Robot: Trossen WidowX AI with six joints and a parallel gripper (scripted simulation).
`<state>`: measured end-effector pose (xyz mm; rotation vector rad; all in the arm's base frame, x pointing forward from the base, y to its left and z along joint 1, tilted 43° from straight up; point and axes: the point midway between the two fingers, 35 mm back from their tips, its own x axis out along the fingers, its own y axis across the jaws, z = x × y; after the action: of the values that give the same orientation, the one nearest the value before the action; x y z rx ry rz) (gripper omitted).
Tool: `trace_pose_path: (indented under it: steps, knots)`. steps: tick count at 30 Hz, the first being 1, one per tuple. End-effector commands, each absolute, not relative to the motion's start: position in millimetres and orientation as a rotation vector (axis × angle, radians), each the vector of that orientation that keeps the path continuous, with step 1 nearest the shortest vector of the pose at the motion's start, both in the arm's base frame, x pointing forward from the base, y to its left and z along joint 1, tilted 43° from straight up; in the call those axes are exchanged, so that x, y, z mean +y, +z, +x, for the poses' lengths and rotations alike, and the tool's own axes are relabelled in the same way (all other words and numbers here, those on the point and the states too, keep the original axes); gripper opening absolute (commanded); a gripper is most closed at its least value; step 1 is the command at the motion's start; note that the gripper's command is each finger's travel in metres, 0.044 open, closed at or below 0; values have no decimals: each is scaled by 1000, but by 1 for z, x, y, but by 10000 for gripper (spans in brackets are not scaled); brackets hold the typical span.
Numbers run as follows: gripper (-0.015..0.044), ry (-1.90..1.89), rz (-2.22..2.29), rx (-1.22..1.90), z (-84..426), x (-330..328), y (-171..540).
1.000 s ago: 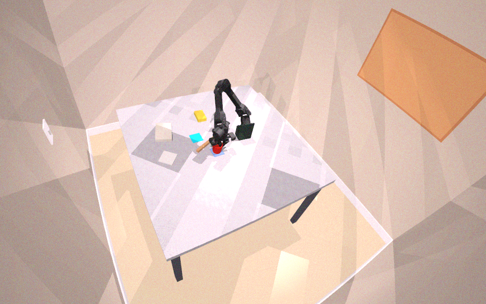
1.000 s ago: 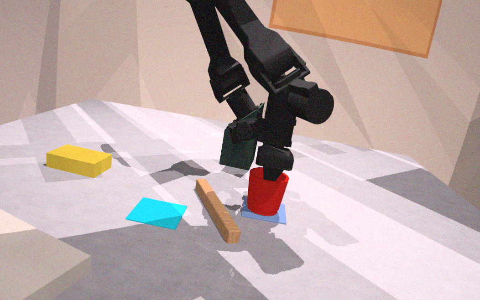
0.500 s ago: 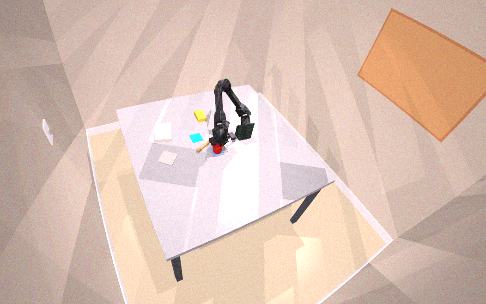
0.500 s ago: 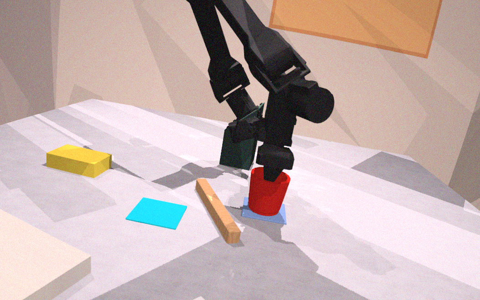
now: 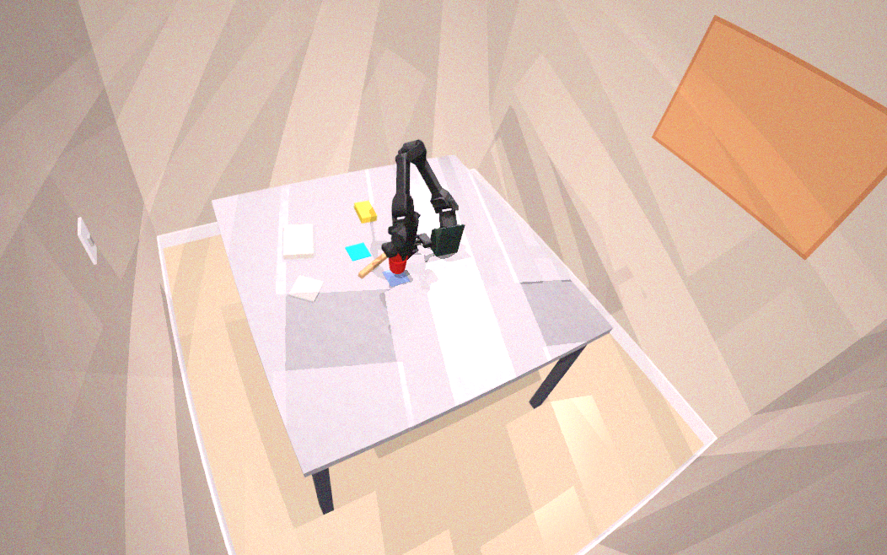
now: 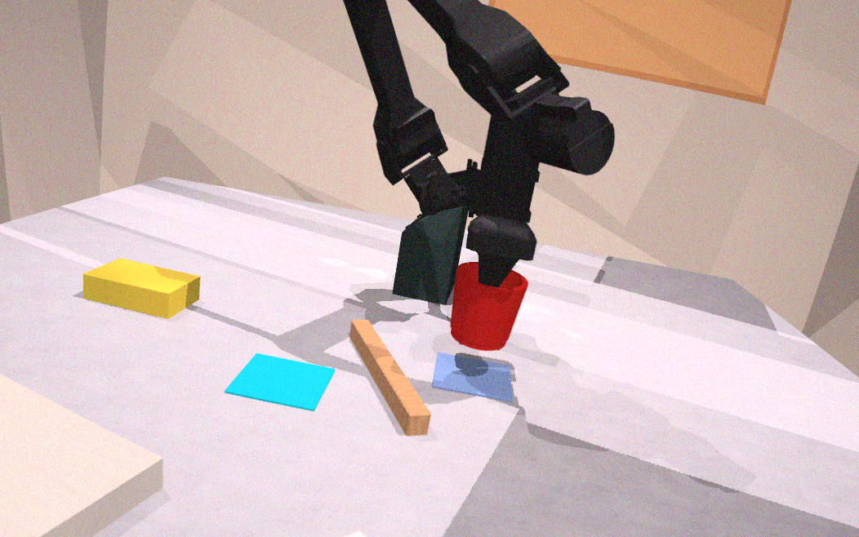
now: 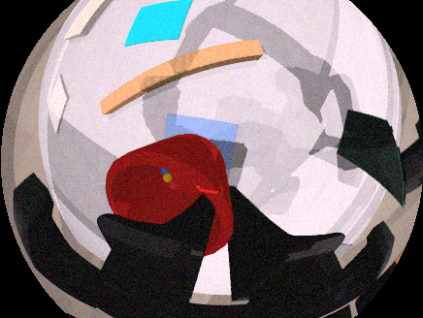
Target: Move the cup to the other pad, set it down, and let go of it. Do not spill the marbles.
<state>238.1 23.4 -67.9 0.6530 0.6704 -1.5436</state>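
Top view: the black arm is reaching down over the pale table (image 5: 340, 406), its gripper (image 5: 399, 251) pinching the red cup (image 5: 397, 263); the cup is hanging just above the blue pad (image 5: 396, 279), and the cyan pad (image 5: 357, 250) is lying nearby beyond a wooden stick (image 5: 371, 266); a yellow block (image 5: 365, 211) and two pale flat slabs are sitting farther off; a dark green box (image 5: 447, 239) is standing beside the arm.

Exterior view: the cup (image 6: 487, 307) is hanging clear of the table, its shadow falling on the blue pad (image 6: 474, 378) below; its mouth is facing up and its axis is leaning slightly, the base nearer the green box (image 6: 429, 256) than the rim; the gripper (image 6: 495, 273) is coming down on the rim, one finger dipping inside the cup; the wooden stick (image 6: 389, 375) is lying between the blue pad and the cyan pad (image 6: 279, 381); the yellow block (image 6: 141, 286) is resting well apart.

Wrist view: the fingers are clamping the cup wall; the cup (image 7: 169, 186) is showing its open mouth, with marbles (image 7: 165, 174) sitting inside, yellow and blue ones visible; the blue pad (image 7: 202, 131) is peeking out behind it.

No writing is readable anywhere.
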Motion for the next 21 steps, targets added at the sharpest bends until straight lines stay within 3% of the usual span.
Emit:
trace_pose_path:
  steps: [1, 21]
  knots:
    - [0, -1551, 657, 670, 238, 26, -65]
    - [0, -1544, 654, 670, 241, 21, -63]
